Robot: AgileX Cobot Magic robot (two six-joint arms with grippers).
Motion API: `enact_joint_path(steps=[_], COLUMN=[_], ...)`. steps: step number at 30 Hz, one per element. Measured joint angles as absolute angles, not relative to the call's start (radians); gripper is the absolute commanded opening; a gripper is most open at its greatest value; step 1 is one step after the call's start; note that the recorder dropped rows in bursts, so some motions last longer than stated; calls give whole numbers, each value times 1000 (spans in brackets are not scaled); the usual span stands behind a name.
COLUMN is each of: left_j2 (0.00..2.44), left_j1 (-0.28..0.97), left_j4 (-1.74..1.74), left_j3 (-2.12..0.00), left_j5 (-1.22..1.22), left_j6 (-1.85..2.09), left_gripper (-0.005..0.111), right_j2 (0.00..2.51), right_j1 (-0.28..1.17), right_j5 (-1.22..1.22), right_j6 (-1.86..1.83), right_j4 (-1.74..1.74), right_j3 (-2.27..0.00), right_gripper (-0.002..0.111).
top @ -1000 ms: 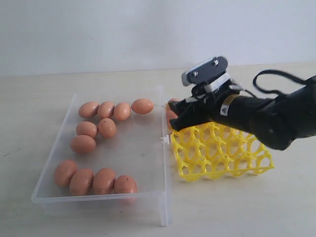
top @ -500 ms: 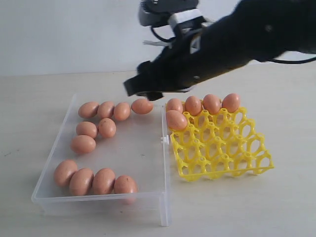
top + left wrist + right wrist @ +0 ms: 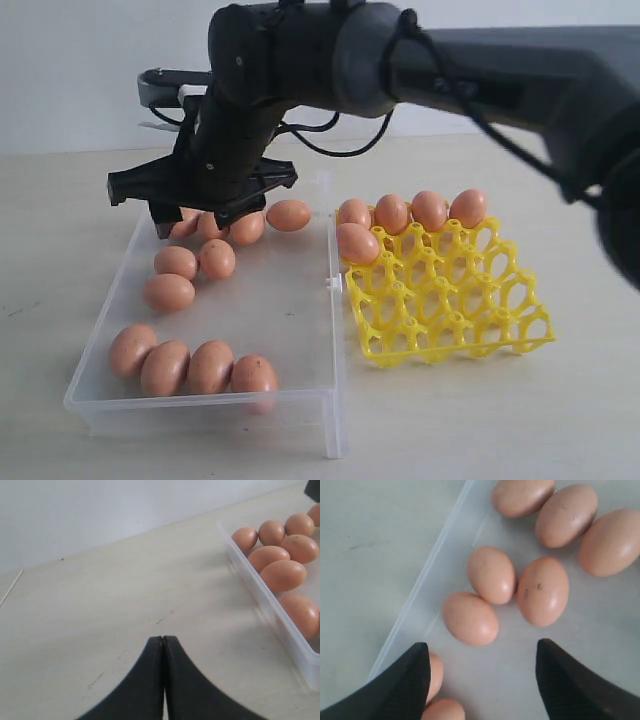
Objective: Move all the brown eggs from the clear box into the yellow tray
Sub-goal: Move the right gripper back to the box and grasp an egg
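Desk (image 3: 500,430): pale, flat, carries everything.

Clear box (image 3: 336,300): low-walled, at 9 o'clock of the yellow tray (image 3: 450,310), their walls just beside each other.

Brown eggs (image 3: 217,259): eleven lie loose on the box floor. Four are along the 12 o'clock wall, three toward 9 o'clock and four along the 6 o'clock wall. Five are seated in the tray, four across its 12 o'clock row and one below them at 10 o'clock.

Handling (judgement): light, with a stiff but brittle shell. They are smooth and free to roll. Grip across the short waist with low force. Many eggs touch their neighbours, so pick one with bare floor on both sides.

Right jaws: wide apart and empty, hanging over the box's 11 o'clock corner. In the wrist view a cluster of three eggs (image 3: 491,575) lies just ahead of them. No contact visible.

Left jaws: pressed together, holding nothing. They sit over bare desk outside the box's 9 o'clock wall.
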State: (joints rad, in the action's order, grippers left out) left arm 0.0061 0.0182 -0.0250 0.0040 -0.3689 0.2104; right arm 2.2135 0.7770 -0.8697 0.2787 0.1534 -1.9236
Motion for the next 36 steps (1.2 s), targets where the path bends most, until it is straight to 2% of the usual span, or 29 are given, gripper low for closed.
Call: enact_joint_path(steps=[6,11,23,25,26,28,33,36], left_j2=[6,6,6,6,6,6,6,6], left_j1=[18,18,18,18,18,18,18,18], left_j4=[-25,-25,-25,-25,-25,-25,-25,-25], left_j3=[4,4,4,4,4,4,4,4], left_j5=[-369,-369,-369,-369,-369,-369,-369,-369], left_j6=[210,210,210,210,210,210,210,210], left_gripper=[0,0,0,0,0,0,0,0], right_j2=[2432,2546,2668,2686,2690,2691,2652,2530], right_j1=[773,771,771,771,771,771,765,759], right_j5=[-1033,-1131,-1146,-1144,-1144,-1142,-1113,-978], right_j6=[348,361,361,361,355,323,264,210], right_j4=[41,-41,-76,-76,-76,-76,-76,-78], right_j3=[-2226,-2380,-2501,-2501,-2501,-2501,-2501,-2440], right_gripper=[59,59,57,43,25,0,0,0])
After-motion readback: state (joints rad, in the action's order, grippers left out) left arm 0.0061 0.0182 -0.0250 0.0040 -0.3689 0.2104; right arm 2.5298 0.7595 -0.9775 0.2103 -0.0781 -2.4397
